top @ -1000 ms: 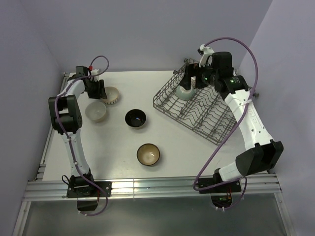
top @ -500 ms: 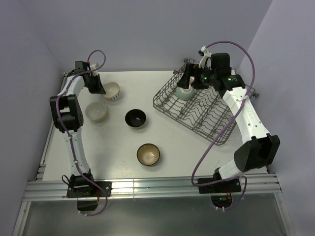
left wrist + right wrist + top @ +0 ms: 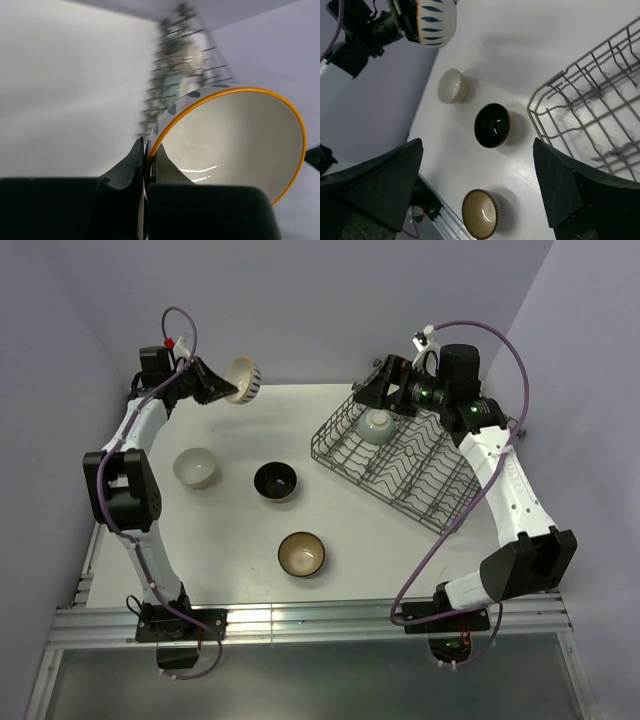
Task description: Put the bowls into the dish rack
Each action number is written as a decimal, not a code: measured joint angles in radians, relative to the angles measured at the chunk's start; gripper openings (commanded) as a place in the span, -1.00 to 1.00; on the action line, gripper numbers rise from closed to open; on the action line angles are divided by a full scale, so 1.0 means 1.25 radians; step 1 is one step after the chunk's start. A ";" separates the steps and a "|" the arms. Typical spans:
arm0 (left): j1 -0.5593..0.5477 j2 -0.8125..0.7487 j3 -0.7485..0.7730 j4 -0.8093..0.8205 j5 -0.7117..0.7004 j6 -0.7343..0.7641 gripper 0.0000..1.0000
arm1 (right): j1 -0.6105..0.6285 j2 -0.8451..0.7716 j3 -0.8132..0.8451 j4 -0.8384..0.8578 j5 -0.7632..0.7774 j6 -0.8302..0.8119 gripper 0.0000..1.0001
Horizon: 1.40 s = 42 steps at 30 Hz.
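The left claw [image 3: 146, 150] is clenched on the rim of the cream patterned bowl [image 3: 243, 380], one finger inside and one outside, holding it tipped on its side above the tabletop's [image 3: 230, 530] far left corner. The right claw [image 3: 378, 392] is spread wide and grips nothing, hovering over the dish rack [image 3: 420, 465], which holds the pale teal bowl [image 3: 376, 425]. The left wrist view shows the held bowl's orange rim; the right wrist view shows a pale bowl [image 3: 452, 86], black bowl [image 3: 492, 125] and brown bowl [image 3: 480, 213] on the tabletop
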<state>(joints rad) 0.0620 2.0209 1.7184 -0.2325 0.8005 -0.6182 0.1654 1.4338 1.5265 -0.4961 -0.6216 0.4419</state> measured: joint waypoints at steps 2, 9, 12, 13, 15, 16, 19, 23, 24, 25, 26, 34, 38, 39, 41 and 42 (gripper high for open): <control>-0.029 -0.049 -0.027 0.092 0.024 -0.078 -0.99 | 0.000 -0.019 -0.014 0.032 -0.001 0.036 0.95; -0.171 -0.136 -0.151 0.371 0.054 -0.294 -0.99 | 0.021 -0.094 -0.096 0.171 0.015 0.146 0.93; -0.231 -0.138 -0.203 0.449 0.054 -0.361 -1.00 | 0.053 -0.095 -0.096 0.190 0.047 0.163 0.92; -0.248 -0.138 -0.220 0.472 0.054 -0.383 -1.00 | 0.063 -0.095 -0.098 0.193 0.059 0.171 0.92; -0.272 -0.138 -0.238 0.506 0.056 -0.417 -0.99 | 0.081 -0.096 -0.109 0.207 0.077 0.182 0.92; -0.283 -0.138 -0.244 0.523 0.056 -0.431 -1.00 | 0.091 -0.096 -0.118 0.215 0.087 0.188 0.92; -0.308 -0.138 -0.255 0.582 0.063 -0.470 -0.99 | 0.113 -0.096 -0.145 0.226 0.099 0.204 0.92; -0.325 -0.138 -0.271 0.640 0.070 -0.506 -0.99 | 0.127 -0.095 -0.166 0.241 0.100 0.225 0.92; -0.327 -0.138 -0.274 0.647 0.072 -0.511 -0.99 | 0.130 -0.095 -0.166 0.244 0.100 0.227 0.92; -0.328 -0.138 -0.277 0.651 0.073 -0.515 -1.00 | 0.133 -0.094 -0.166 0.248 0.101 0.229 0.92; -0.329 -0.138 -0.279 0.652 0.073 -0.518 -1.00 | 0.135 -0.094 -0.166 0.251 0.101 0.229 0.92; -0.339 -0.138 -0.281 0.647 0.073 -0.517 -0.99 | 0.167 -0.070 -0.152 0.263 0.101 0.228 0.86; -0.347 -0.138 -0.281 0.633 0.073 -0.507 -0.99 | 0.178 -0.059 -0.149 0.265 0.101 0.228 0.78; -0.350 -0.138 -0.281 0.627 0.073 -0.502 -1.00 | 0.179 -0.057 -0.149 0.265 0.100 0.229 0.77; -0.354 -0.138 -0.281 0.617 0.073 -0.492 -1.00 | 0.183 -0.056 -0.148 0.265 0.101 0.228 0.72; -0.356 -0.138 -0.281 0.610 0.070 -0.484 -1.00 | 0.185 -0.056 -0.148 0.265 0.101 0.228 0.68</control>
<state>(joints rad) -0.3828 1.8481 1.3670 0.5304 0.8883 -1.2232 0.3962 1.3643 1.3418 -0.1654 -0.4953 0.7265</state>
